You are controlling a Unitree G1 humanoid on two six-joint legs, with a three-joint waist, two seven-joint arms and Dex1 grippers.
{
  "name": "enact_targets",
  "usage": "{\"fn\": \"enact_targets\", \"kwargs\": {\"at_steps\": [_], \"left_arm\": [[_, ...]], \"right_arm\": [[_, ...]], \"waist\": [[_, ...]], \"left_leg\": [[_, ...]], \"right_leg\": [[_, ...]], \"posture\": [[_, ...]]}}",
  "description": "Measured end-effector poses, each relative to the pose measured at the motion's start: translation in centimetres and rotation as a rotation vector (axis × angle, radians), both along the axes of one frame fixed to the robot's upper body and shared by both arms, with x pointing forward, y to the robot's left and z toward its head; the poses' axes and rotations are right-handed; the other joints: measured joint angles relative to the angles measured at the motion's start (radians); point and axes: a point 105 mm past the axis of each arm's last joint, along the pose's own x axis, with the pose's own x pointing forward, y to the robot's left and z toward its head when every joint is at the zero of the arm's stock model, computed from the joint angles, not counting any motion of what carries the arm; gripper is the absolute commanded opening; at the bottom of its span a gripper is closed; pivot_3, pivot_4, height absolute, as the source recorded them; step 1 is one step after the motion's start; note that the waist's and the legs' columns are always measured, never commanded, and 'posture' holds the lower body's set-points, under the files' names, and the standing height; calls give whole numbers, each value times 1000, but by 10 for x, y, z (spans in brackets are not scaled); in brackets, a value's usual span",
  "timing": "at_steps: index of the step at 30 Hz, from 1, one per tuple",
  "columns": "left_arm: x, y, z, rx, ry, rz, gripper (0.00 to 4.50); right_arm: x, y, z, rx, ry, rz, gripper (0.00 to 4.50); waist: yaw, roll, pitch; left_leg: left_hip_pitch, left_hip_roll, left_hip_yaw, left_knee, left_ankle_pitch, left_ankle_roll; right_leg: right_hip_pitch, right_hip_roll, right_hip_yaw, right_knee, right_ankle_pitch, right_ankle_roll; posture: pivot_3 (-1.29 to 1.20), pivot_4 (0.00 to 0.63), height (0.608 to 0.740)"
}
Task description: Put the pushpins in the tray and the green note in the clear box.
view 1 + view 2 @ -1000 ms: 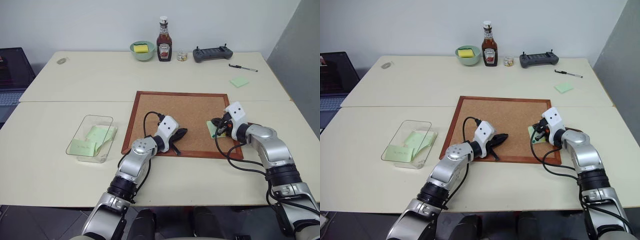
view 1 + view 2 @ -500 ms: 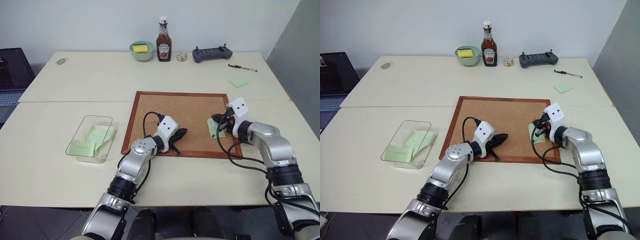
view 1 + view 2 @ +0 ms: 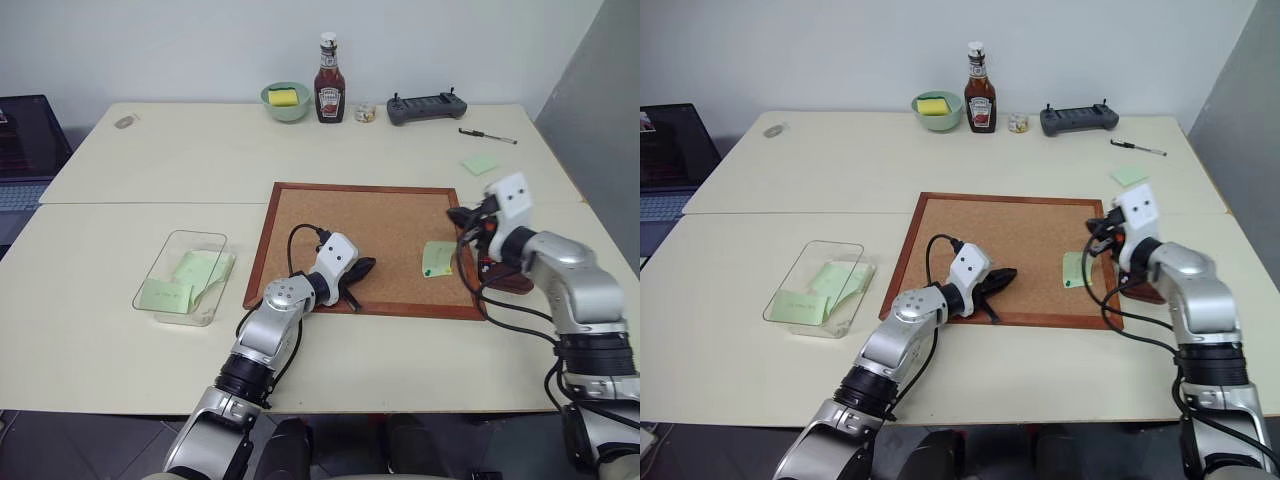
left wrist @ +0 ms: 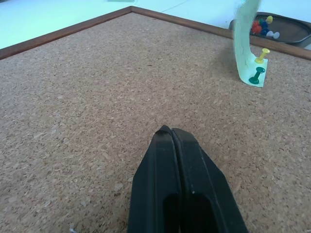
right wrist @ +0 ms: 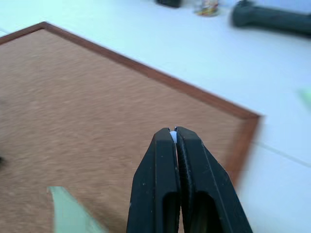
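Observation:
The green note (image 3: 438, 258) lies on the cork board (image 3: 350, 220) near its right edge; in the left wrist view the green note (image 4: 241, 43) curls upward, with a yellow pushpin (image 4: 263, 55) and a green pushpin (image 4: 256, 75) stuck through it. The dark red tray (image 3: 507, 283) sits just off the board's right edge, partly behind my right arm, and holds several coloured pins (image 4: 262, 25). My right gripper (image 3: 458, 215) hovers above the board's right edge, shut on a tiny whitish pushpin (image 5: 173, 136). My left gripper (image 3: 362, 266) rests shut and empty on the board's front part. The clear box (image 3: 195, 237) stands at the left with green slips inside.
Along the table's far edge stand a ketchup bottle (image 3: 328, 80), a green bowl (image 3: 285, 100), a small jar (image 3: 364, 112) and a black controller (image 3: 425, 106). A pen (image 3: 487, 136) and a bright green pad (image 3: 480, 164) lie at the back right. A laptop (image 3: 25, 140) sits far left.
My right gripper has lifted off the green note and moved up and to the right, leaving the note uncovered. The left gripper has stayed in place.

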Motion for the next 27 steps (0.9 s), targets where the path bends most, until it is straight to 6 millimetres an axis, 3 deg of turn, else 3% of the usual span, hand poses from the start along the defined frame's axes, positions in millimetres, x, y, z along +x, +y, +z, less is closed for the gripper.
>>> {"fn": "enact_targets", "kwargs": {"at_steps": [6,13,15,16,22,27], "left_arm": [[0,1,-2,7,2,3,0],[1,2,-3,14,5,1,0],[1,2,-3,14,4,-1,0],[1,1,-3,14,4,-2,0],[1,1,-3,19,1,-7,0],[1,0,-3,20,0,-9,0]], "right_arm": [[-32,-44,-19,-160,88,-51,6],[-51,-62,-45,-309,189,-60,6],[-51,-59,-49,-323,196,-46,456],[-51,-58,-50,-327,198,-42,465],[-49,-61,-57,-346,217,-50,1788],[-46,-59,-53,-346,202,-45,2744]], "waist": [[-1,2,-1],[-3,3,-2],[-2,3,-2],[-1,3,-2],[0,3,-2],[0,3,-2]], "left_leg": [[2,0,1,0,0,0],[7,0,2,-1,0,0],[7,0,2,-1,0,0],[7,0,1,-1,0,0],[7,0,1,-1,0,0],[7,0,1,-1,0,0]], "right_leg": [[2,0,0,0,0,0],[6,0,1,-1,-1,1],[6,0,1,-1,-1,1],[6,0,1,-1,-1,1],[7,0,1,-2,-1,1],[7,0,1,-2,-1,1]], "posture": [[0,150,740],[0,150,740],[0,150,740],[0,150,740],[0,150,740],[0,150,740]]}}
